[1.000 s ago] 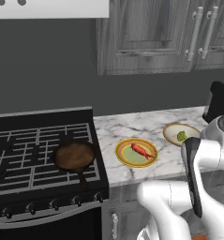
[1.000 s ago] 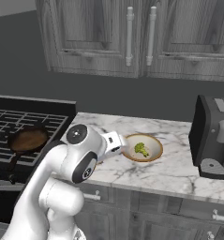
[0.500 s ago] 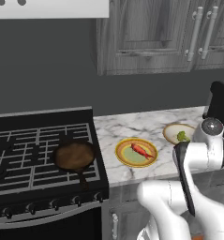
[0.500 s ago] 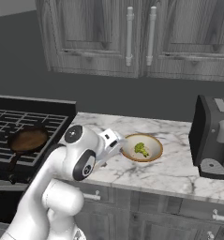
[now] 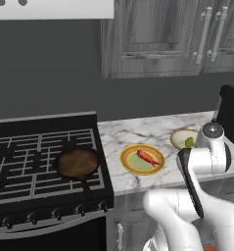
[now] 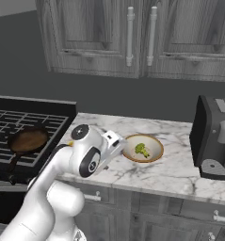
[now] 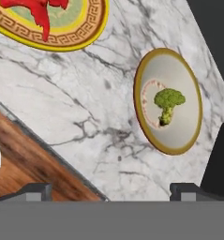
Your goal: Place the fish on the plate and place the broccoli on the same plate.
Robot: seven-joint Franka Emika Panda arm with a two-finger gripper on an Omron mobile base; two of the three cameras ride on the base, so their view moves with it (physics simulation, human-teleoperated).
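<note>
- The gripper [image 7: 111,190] is standing wide open and gripping nothing, its 2 dark fingertips [image 7: 36,190] poking up far apart at the bottom of the hand view, over the marble counter [image 7: 85,117].
- In the right base view the white hand is hanging above the counter's front part, just left of the tan bowl [image 6: 143,148].
- The fish [image 5: 147,157] is lying on the plate [image 5: 142,160], its bright red-orange body stretching across the pale green centre; in the hand view its red tail is reaching down onto the yellow patterned rim.
- The plate is sitting flat on the counter, near the stove's [image 5: 40,162] right edge.
- The broccoli [image 7: 168,104] is lying in the tan bowl, a small green floret resting near the bowl's middle.
- The bowl is sitting on the counter, to the right of the plate and apart from it, with bare marble showing between them.
- A dark brown frying pan [image 5: 78,163] is resting on the stove grates, left of the plate, its handle pointing toward the stove front.
- A black coffee machine is standing on the counter, right of the bowl.
</note>
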